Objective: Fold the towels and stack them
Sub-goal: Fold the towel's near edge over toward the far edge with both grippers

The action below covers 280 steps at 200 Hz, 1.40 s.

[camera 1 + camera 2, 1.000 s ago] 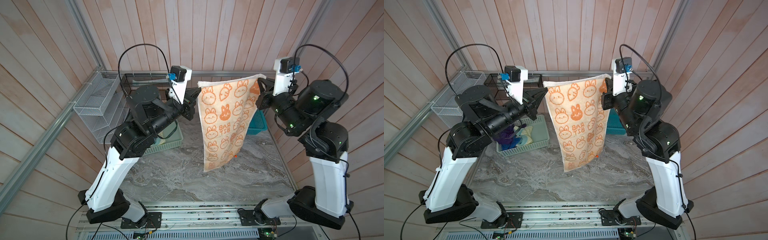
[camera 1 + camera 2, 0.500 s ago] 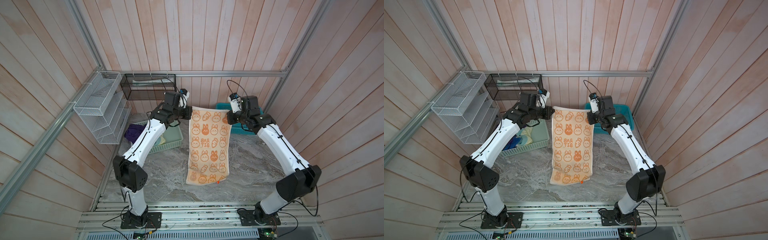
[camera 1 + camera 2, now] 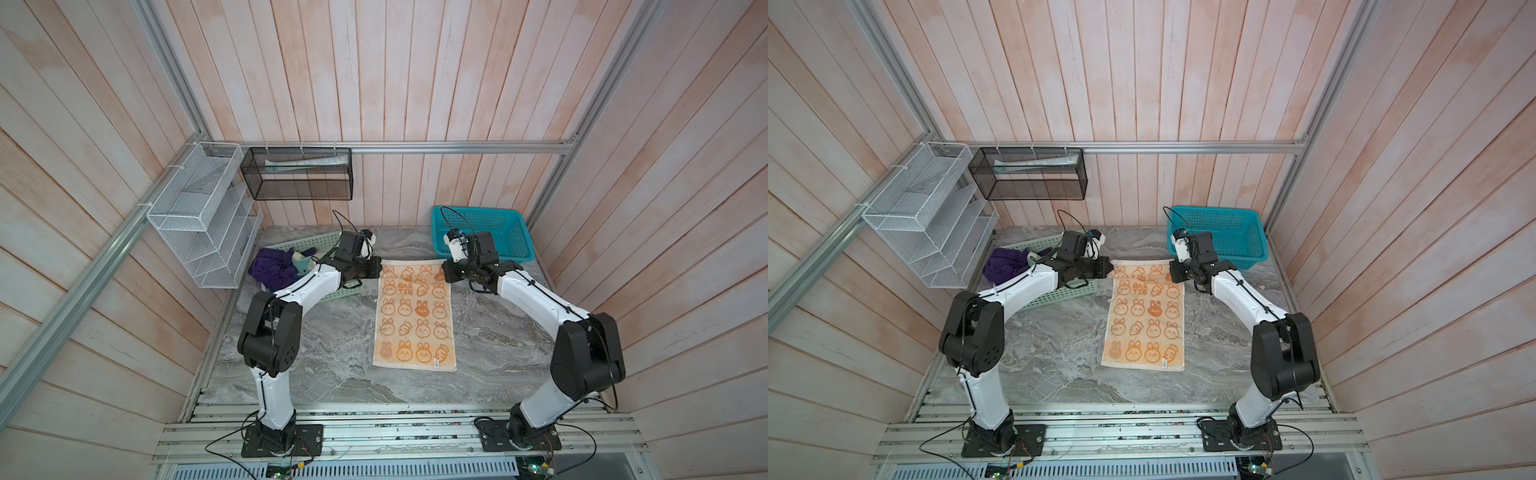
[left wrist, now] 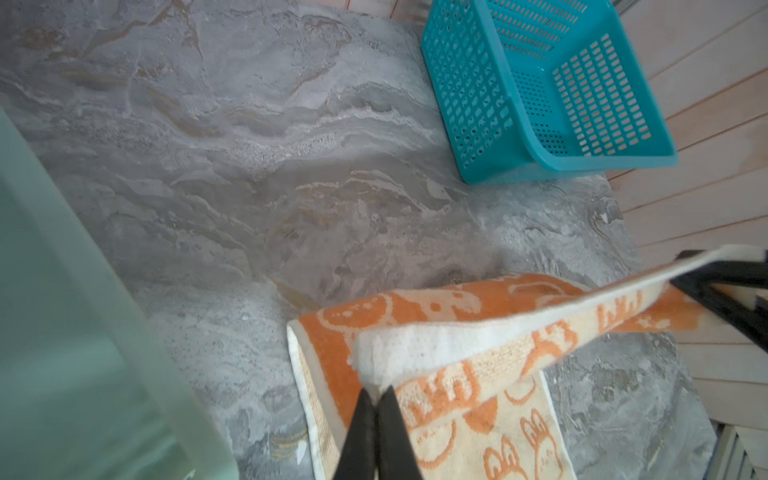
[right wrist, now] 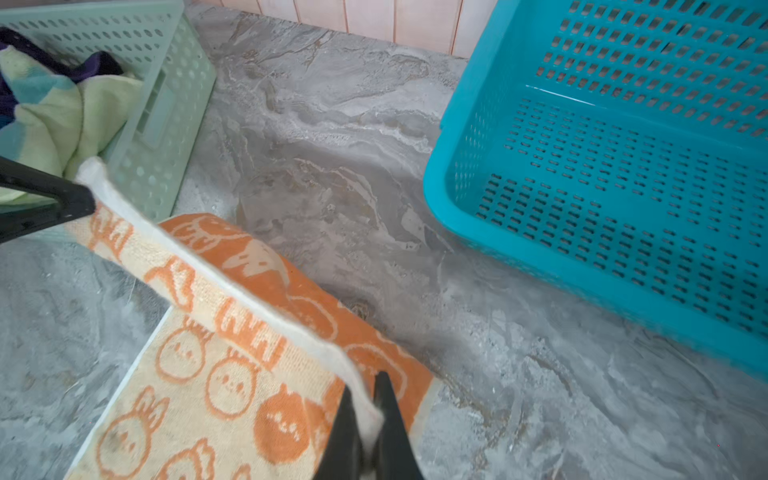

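Note:
The orange-peach towel [image 3: 415,320] [image 3: 1144,320] with cartoon faces lies lengthwise on the marble table in both top views. Its far edge is lifted slightly and stretched between my two grippers. My left gripper [image 3: 379,268] [image 4: 377,395] is shut on the far left corner of the towel [image 4: 457,436]. My right gripper [image 3: 444,274] [image 5: 365,386] is shut on the far right corner of the towel [image 5: 208,395]. Under the lifted edge the darker orange reverse shows. A purple towel [image 3: 270,268] and a teal and pale-yellow towel [image 5: 54,116] lie crumpled in the mint basket [image 5: 166,83].
A teal plastic basket [image 3: 482,232] [image 4: 540,83] stands at the back right, close behind my right gripper. The mint basket [image 3: 316,241] stands at the back left under my left arm. A white wire rack [image 3: 199,216] and a black mesh basket [image 3: 297,174] hang on the walls.
A second ago both grippers held the towel high, hanging near the camera. They have since lowered it away from the camera, and it now lies spread on the table.

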Motion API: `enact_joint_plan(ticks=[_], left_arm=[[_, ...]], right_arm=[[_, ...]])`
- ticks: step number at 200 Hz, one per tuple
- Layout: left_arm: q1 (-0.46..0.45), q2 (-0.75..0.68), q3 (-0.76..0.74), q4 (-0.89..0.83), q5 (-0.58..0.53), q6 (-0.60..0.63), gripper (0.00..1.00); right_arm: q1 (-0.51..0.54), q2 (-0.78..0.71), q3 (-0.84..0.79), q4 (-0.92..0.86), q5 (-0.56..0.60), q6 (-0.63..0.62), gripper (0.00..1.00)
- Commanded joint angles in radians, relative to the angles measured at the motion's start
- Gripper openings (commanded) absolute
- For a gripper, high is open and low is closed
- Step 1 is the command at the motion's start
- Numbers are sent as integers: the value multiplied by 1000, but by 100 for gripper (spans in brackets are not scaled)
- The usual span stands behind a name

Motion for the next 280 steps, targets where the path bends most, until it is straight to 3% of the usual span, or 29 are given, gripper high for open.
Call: enact_joint_plan(ticks=[1, 45, 85, 128, 176, 204, 249, 280], left_arm=[[-11, -106, -92, 86, -17, -27, 0], [-102, -194, -290, 106, -49, -87, 0], [-170, -153, -403, 153, -73, -153, 0], [-170, -157, -399, 106, -101, -128, 0], [-155, -278, -342, 36, -120, -94, 0], [-175, -359, -408, 45, -120, -105, 0], [-224, -380, -629, 170, -89, -210, 0], [-233, -323, -702, 253, -85, -255, 0]], right_arm=[[21, -91, -89, 61, 21, 73, 0], [58, -140, -265, 58, -96, 234, 0], [70, -110, -408, 150, -129, 308, 0], [69, -104, -363, 86, -106, 280, 0], [69, -220, -274, -52, -82, 258, 0], [69, -299, -322, -86, -106, 313, 0], [77, -320, -562, 65, -209, 470, 0], [80, -248, -669, 229, -227, 519, 0]])
